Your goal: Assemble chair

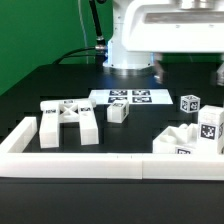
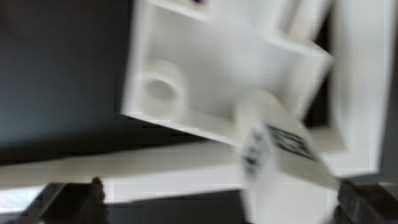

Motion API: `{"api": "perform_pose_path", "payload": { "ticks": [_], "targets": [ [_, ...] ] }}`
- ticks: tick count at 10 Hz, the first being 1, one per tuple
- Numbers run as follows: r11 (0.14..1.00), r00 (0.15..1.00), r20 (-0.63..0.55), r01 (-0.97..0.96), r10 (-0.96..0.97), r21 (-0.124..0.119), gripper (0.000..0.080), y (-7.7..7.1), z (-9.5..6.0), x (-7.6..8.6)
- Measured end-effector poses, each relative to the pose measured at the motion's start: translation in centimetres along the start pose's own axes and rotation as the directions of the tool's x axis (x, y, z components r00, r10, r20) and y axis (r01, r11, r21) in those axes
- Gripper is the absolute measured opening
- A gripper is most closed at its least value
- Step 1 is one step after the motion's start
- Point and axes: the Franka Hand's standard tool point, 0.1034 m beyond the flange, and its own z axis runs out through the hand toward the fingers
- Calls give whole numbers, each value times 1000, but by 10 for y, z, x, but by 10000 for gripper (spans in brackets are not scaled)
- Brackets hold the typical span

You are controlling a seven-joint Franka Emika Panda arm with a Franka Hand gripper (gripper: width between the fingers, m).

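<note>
The chair lies in loose white parts on the black table. A cross-braced frame point(image 1: 68, 122) rests at the exterior view's left, with a small block point(image 1: 118, 113) beside it. A tagged cube point(image 1: 190, 102) and a cluster of parts point(image 1: 185, 140) with a tagged block point(image 1: 208, 125) sit at the exterior view's right. In the wrist view, blurred, a flat white piece with a round hole point(image 2: 178, 80) and a tagged block point(image 2: 281, 150) fill the picture. My gripper point(image 2: 222, 205) is open, its dark fingertips point(image 2: 80, 200) wide apart, and the tagged block shows between them.
A long white border wall point(image 1: 100, 165) runs along the table's front and up its left side. The marker board point(image 1: 130, 97) lies flat in front of the arm's white base point(image 1: 130, 45). A green backdrop stands behind at the left.
</note>
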Motion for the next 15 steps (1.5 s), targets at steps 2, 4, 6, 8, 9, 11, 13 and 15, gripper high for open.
{"api": "perform_pose_path", "payload": {
  "ticks": [2, 4, 6, 8, 9, 11, 13, 15],
  "targets": [
    [1000, 1000, 0, -13, 13, -9, 649, 33, 0, -3],
    [1000, 1000, 1, -5, 5, -7, 649, 27, 1, -4],
    [1000, 1000, 3, -7, 7, -7, 649, 28, 1, -6],
    [999, 998, 48, -35, 35, 8, 649, 49, 4, -34],
    [999, 996, 82, -39, 37, 22, 649, 67, 5, -50],
    [999, 994, 99, -45, 42, 26, 649, 99, 12, -62],
    [999, 996, 75, -50, 49, 16, 649, 104, 16, -64],
    [999, 996, 76, -50, 48, 16, 649, 104, 16, -64]
  ]
}}
